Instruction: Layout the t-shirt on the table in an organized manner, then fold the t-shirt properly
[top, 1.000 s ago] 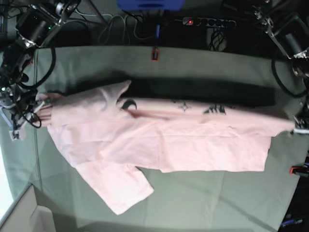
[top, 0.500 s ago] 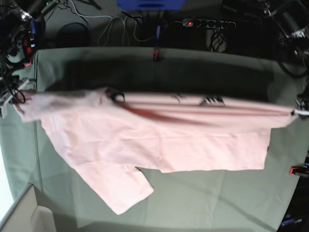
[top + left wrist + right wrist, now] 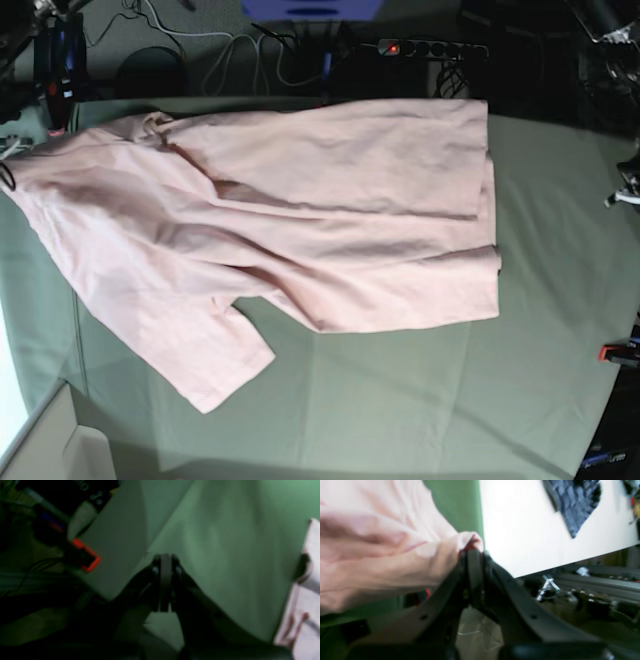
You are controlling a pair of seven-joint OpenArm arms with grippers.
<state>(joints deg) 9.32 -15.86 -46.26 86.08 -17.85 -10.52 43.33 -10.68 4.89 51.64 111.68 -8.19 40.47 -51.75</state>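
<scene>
Overall scene: seen from the base camera, the t-shirt [image 3: 300,230], pale pink, lies spread across the far and middle part of the worktop [image 3: 420,400], which is covered in grey-green cloth.
T-shirt position: its body runs from the view's left edge toward the middle right; one short sleeve points toward the near left corner; the fabric is creased, with a fold along the right-hand hem.
Lettering: none shows in the base view; a few dark and red marks appear on the pink cloth at the right edge of the left wrist view.
Right tool [image 3: 473,555]: clenched on a bunched edge of the t-shirt, at the worktop's left side in the base view.
Left tool [image 3: 165,562]: clenched with its jaws pressed together and nothing between them, above bare green cloth, well apart from the shirt.
Red clamp [image 3: 86,555]: fixed at the worktop's edge, near the left tool.
Background: a power strip [image 3: 430,46] and cables lie beyond the far edge.
</scene>
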